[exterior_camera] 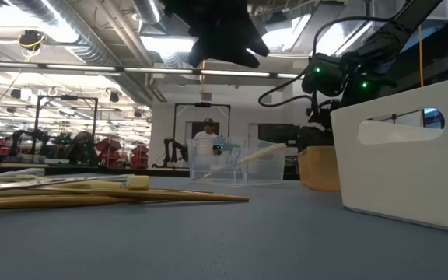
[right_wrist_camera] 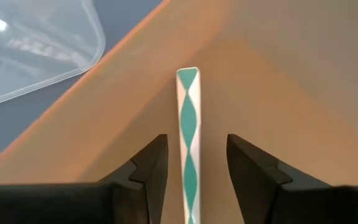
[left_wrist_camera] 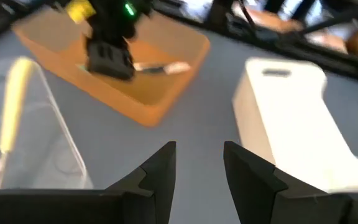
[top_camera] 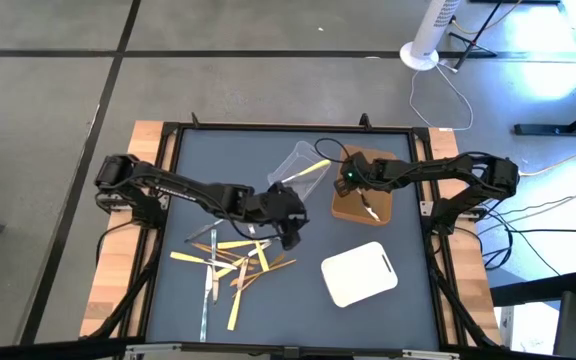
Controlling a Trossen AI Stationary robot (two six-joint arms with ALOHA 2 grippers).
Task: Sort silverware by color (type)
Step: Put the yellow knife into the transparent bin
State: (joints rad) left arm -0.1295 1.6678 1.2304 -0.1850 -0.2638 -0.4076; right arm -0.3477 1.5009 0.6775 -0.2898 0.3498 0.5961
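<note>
A utensil with a green-and-white patterned handle [right_wrist_camera: 188, 118] lies on the floor of the brown tray [top_camera: 348, 208]. My right gripper [right_wrist_camera: 196, 149] hovers over it, open, one finger on each side and a gap to each. In the high view this gripper [top_camera: 362, 193] is over the tray's far part. My left gripper [left_wrist_camera: 197, 155] is open and holds nothing; it hangs in the air above the table's middle [top_camera: 290, 230], right of the silverware pile [top_camera: 230, 262]. That pile of pale yellow, silver and orange-brown sticks lies flat on the mat. One pale yellow utensil [top_camera: 313, 170] leans in the clear tub [top_camera: 296, 165].
A white tray [top_camera: 360, 272] stands on the near right of the mat, close to the brown tray. The clear tub is at the far middle, just left of the brown tray. A person stands in the room beyond the table [exterior_camera: 205, 134].
</note>
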